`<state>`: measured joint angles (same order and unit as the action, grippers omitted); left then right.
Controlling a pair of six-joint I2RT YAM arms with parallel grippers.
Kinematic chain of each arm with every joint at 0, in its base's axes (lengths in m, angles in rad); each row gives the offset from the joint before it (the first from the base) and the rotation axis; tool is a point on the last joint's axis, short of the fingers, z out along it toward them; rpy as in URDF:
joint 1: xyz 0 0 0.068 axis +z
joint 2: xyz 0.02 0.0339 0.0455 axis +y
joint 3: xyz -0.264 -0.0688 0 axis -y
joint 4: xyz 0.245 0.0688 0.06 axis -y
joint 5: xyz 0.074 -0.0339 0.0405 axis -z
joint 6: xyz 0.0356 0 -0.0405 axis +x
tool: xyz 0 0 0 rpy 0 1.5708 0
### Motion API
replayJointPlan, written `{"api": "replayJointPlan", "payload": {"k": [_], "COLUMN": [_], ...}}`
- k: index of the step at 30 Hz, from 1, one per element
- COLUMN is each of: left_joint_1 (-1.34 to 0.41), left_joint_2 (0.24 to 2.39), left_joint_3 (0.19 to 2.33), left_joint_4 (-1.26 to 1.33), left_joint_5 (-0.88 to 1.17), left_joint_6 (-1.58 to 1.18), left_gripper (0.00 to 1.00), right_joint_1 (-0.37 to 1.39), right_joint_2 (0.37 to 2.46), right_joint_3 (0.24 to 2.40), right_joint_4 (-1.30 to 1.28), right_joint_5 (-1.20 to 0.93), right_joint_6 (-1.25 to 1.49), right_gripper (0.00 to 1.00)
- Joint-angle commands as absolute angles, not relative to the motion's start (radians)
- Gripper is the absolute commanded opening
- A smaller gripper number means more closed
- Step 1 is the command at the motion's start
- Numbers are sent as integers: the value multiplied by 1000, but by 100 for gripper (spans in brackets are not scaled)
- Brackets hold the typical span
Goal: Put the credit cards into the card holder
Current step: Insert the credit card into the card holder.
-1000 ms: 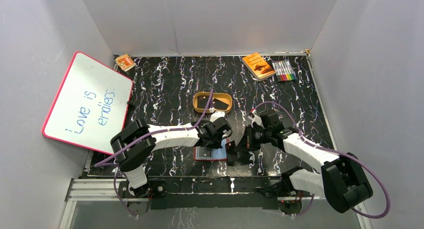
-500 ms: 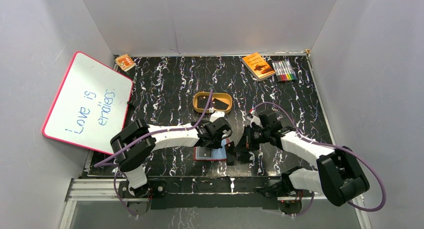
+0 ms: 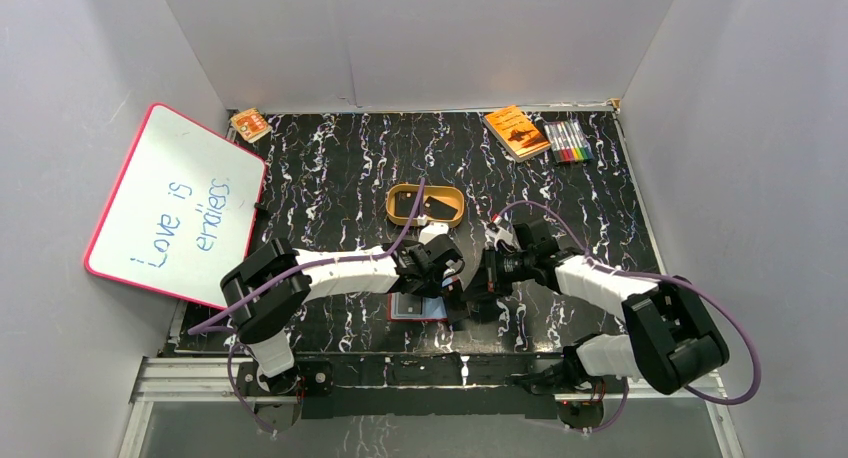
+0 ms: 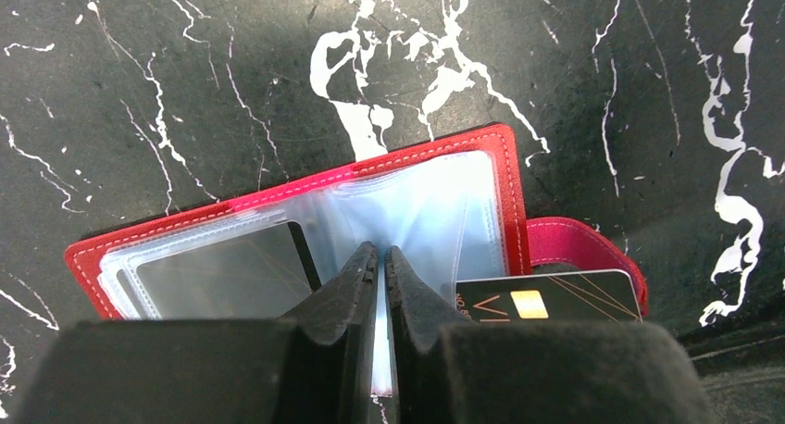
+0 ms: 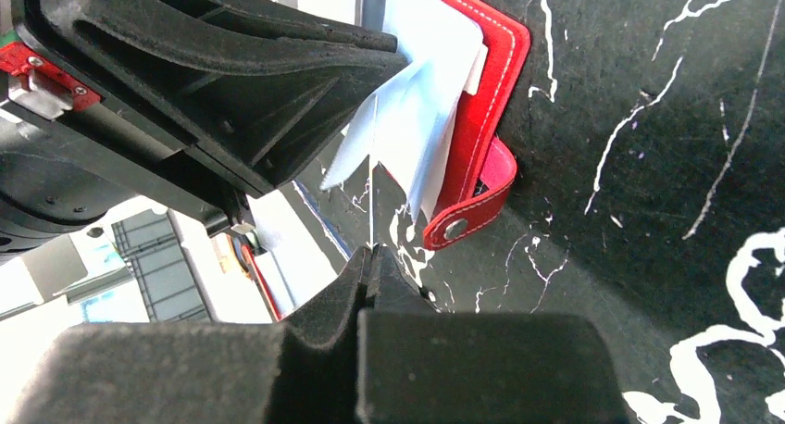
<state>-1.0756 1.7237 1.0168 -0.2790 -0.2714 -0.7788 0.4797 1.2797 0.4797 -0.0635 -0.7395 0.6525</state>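
Right gripper (image 5: 370,255) nearer, card (image 4: 546,299) at card holder (image 4: 278,194)

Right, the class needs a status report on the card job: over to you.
Left hand slightly open, at a clear pocket of the red card holder. Right hand shut on a credit card, edge at the pockets. Nothing seen in the way.

The card holder (image 4: 296,188), centre frame, has a red leather-like cover with pale stitching; its clear pockets (image 4: 435,211) are glossy plastic film. The credit card (image 4: 555,299), lower right, is smooth glossy black. The table (image 4: 139,72) looks polished, black with white veins. The left gripper's fingers (image 4: 342,294) are matt black
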Motion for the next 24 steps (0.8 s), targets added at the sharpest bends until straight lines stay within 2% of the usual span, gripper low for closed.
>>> {"api": "replayJointPlan", "payload": {"k": [1,11,24], "left_joint_1": [-1081,-1080,-1081], "left_joint_2": [1699,1648,1558], "left_joint_3": [1024,1053,1107], "left_joint_4": [-430,-466,-526], "left_joint_5": [-305,-322,-357], "left_joint_6": [-767,-771,-780], "left_gripper": [8,15,19], "right_joint_1": [487,498,543], "right_joint_2": [1307,1358,1410], "right_joint_3": [515,521,544], "right_joint_4": [-9,-9,70], "right_joint_5": [-793,-787,-790], "right_joint_6": [656,671,702], "right_gripper": [0,0,0]}}
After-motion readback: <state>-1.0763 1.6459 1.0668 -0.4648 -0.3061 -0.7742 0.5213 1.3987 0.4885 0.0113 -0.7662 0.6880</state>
